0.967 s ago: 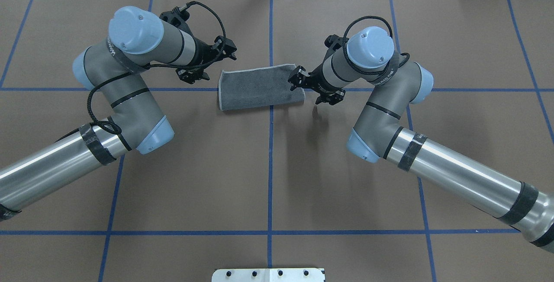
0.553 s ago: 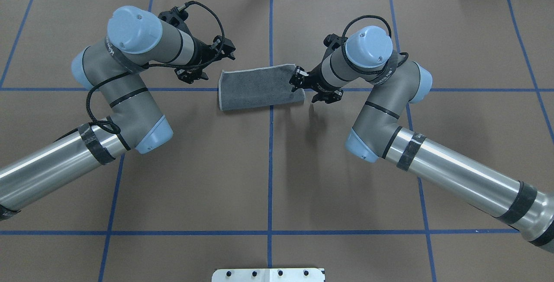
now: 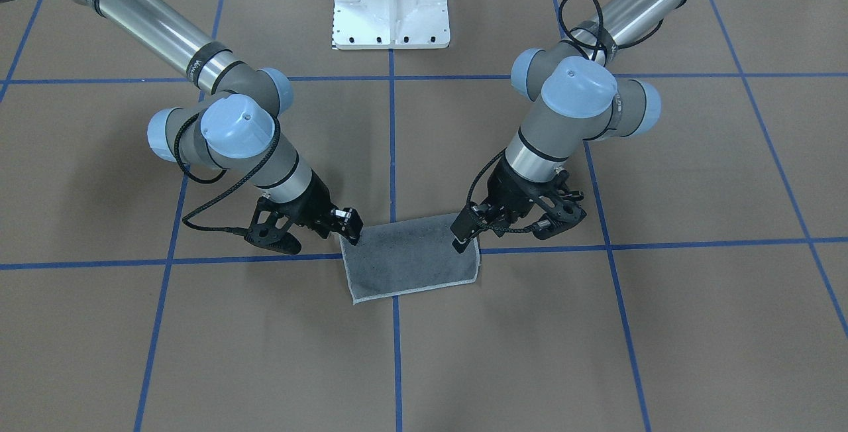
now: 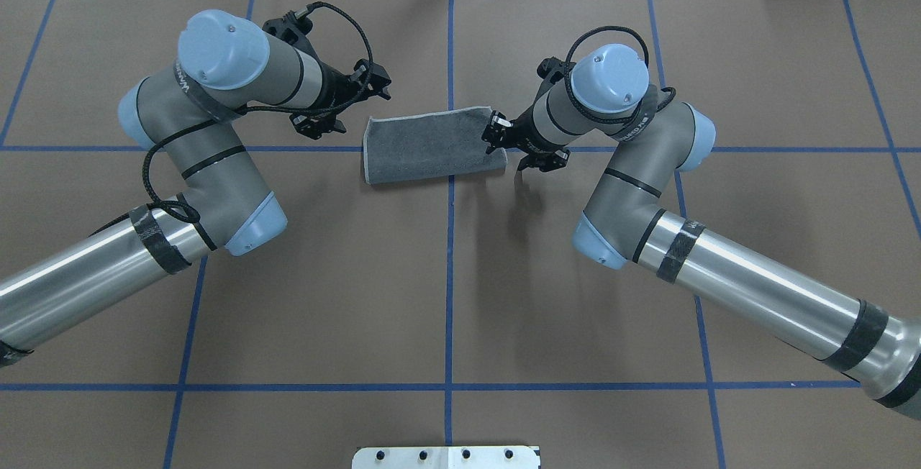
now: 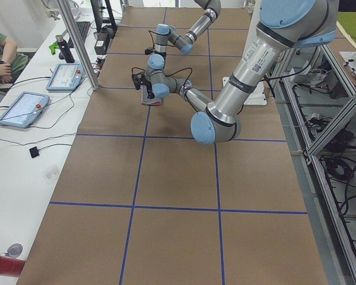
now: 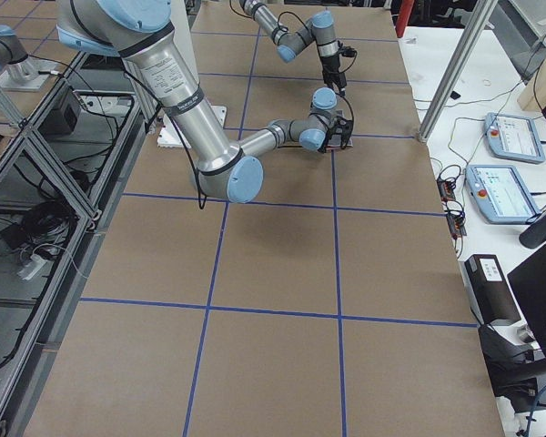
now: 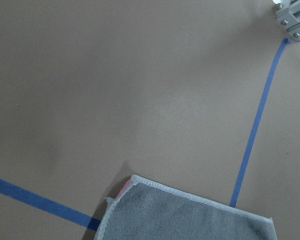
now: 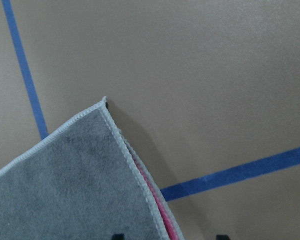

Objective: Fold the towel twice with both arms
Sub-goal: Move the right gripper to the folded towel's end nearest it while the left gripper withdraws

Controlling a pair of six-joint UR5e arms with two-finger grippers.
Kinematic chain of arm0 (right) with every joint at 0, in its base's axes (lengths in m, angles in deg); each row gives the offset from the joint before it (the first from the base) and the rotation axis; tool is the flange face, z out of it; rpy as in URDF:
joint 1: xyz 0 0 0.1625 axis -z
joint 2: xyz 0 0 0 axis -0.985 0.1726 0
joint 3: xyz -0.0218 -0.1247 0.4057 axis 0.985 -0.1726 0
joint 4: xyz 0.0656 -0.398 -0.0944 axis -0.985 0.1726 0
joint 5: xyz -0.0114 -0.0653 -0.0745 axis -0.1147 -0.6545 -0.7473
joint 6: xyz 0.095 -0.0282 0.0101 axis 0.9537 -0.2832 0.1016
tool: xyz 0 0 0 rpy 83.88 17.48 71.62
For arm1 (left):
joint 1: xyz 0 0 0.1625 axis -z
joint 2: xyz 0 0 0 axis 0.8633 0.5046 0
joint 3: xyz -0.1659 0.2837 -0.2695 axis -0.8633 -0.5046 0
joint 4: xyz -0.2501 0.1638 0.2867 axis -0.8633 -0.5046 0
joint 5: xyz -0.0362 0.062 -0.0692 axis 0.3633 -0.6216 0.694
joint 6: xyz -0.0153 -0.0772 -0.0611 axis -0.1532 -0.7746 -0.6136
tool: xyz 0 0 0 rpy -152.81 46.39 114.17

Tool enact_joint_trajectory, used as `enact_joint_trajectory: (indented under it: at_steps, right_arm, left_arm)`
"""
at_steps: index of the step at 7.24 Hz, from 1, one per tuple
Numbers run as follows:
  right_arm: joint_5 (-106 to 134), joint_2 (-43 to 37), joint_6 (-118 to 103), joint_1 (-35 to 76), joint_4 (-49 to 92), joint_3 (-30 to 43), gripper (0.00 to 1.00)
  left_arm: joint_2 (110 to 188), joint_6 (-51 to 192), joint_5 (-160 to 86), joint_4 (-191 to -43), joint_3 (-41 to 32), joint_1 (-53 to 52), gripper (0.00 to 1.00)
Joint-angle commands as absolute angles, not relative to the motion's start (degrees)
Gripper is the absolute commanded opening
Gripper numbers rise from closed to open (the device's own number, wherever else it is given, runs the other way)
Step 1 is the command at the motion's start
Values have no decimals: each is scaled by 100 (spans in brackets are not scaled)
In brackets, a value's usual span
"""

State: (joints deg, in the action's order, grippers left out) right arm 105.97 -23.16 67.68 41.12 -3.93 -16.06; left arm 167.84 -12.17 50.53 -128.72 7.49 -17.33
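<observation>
Lying flat on the brown worktop (image 3: 199,352), the towel (image 3: 414,263) is folded into a rectangle, grey face up, across a blue tape line (image 3: 662,244). In this front view the left end effector (image 3: 513,226) and the right end effector (image 3: 311,228) stand at its two short ends, both spread. From overhead, the left one is just beside the towel, apart from it; the right one straddles the other end. The right wrist camera shows a pink layer (image 8: 162,210) under the grey edge.
</observation>
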Motion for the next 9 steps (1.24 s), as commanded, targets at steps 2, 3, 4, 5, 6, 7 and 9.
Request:
enact_joint_trajectory:
  at_steps: [2,3,4,5,6,7,9]
  right_arm:
    - [10563,-2486,6767,4104,-406,-1796,52]
    - [10563,-2486,6767,4104,-406,-1796,41]
    - [10563,-2504,6767,4104,-406,-1796,26]
    - [10563,-2513,6767,4086,-406,-1796,14]
    - [10563,-2504,6654,4077,-406,-1796,3]
    - [10563,-2487,6427,4051,-406,-1787,0]
    - [10677,-2469,6372,3981,-424,-1656,0]
  left_arm:
    - [16784,-1217,5053,-12871,748,-1733,99]
    - [16775,-1217,5053,-12880,748,-1733,99]
    - [16775,-1217,5053,-12872,748,-1733,99]
    - [16775,-1217,5053,-12872,748,-1733,99]
    - [16775,-1217,5053,-12871,748,-1733,99]
    - [16775,-1217,5053,-12880,748,-1716,99]
    - [16775,-1217,5272,-12880,748,-1584,99]
